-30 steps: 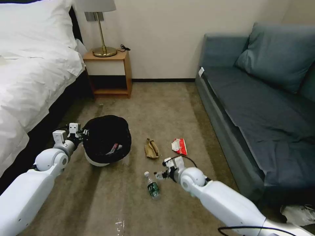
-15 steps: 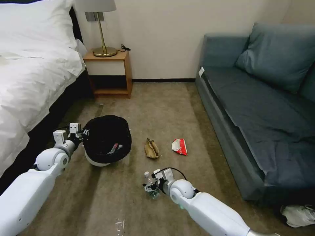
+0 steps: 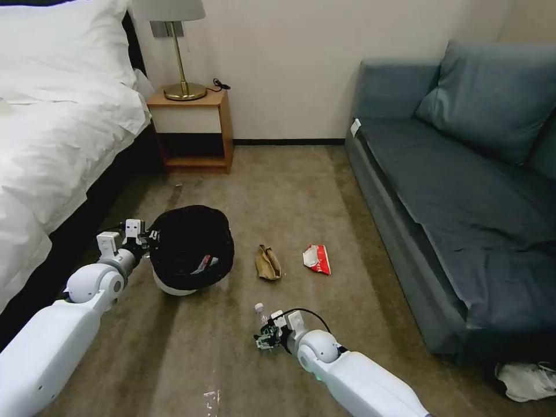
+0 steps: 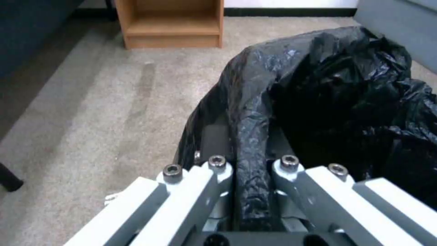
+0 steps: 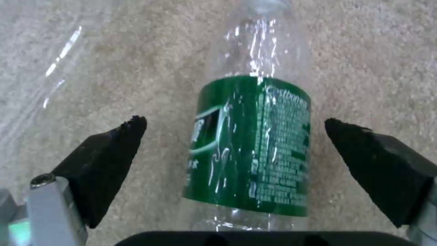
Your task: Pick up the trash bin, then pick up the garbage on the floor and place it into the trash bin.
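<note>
Head view: the left end effector [image 3: 152,236] grips the trash bin [image 3: 191,249] at its left rim, the bin held just off the floor [image 3: 301,197] near the bed [image 3: 52,145]. The right end effector [image 3: 265,337] hangs over the bottle [image 3: 260,313].

Left wrist view: the left end effector's fingers [image 4: 214,177] are clamped on the bag-covered rim.

Right wrist view: the right end effector's pads [image 5: 114,160] stand wide apart either side of the green-labelled bottle [image 5: 252,143], not touching it.

Wall: plain cream-white painted wall [image 3: 289,69] at the back, with a dark baseboard strip [image 3: 289,141] along its foot.
Floor: brownish-beige short-pile carpet [image 3: 289,191] with a shiny streak near the front.
Bed: bed with rumpled white duvet and pillow [image 3: 52,127] on the left, above a dark base.
Nightstand: small open wooden nightstand [image 3: 194,130] between bed and wall, a dark cable lying on top.
Lamp: brass-footed table lamp with a pale shade [image 3: 176,52] standing on the nightstand.
Sofa: blue-grey fabric sofa [image 3: 463,197] along the right, with a matching square cushion [image 3: 492,98] leaning on its back.
Corner: white sneaker [image 3: 527,379] on the carpet beside the sofa's near end.
</note>
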